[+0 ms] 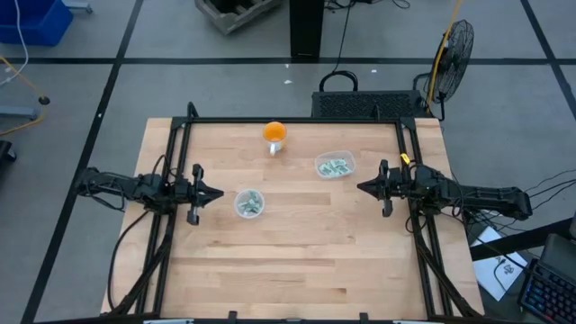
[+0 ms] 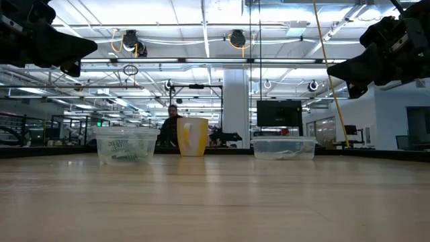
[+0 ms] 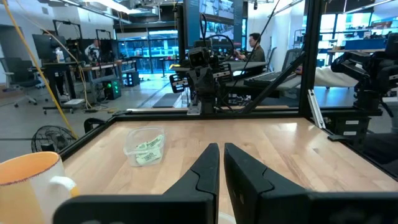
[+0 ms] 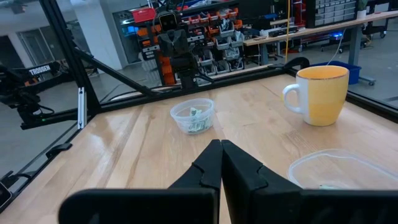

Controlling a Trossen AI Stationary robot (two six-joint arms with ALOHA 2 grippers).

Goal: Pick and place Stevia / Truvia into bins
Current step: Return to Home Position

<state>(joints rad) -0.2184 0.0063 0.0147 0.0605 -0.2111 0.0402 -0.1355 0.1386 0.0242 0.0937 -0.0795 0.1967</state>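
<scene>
A round clear cup point(image 1: 249, 203) at the table's middle holds green and white sachets point(image 4: 196, 122); it also shows in the low view point(image 2: 125, 145). A rounded-rectangular clear bin point(image 1: 334, 166) farther right and back holds several more sachets point(image 3: 148, 148). No loose sachet shows on the table. My left gripper point(image 1: 219, 192) is shut and empty, raised above the table left of the round cup. My right gripper point(image 1: 362, 187) is shut and empty, raised right of the rectangular bin.
An orange-yellow mug point(image 1: 274, 135) with a white handle stands near the table's far edge, between the two bins. Black frame rails point(image 1: 297, 120) run along the table's far, left and right sides. People sit in the room beyond.
</scene>
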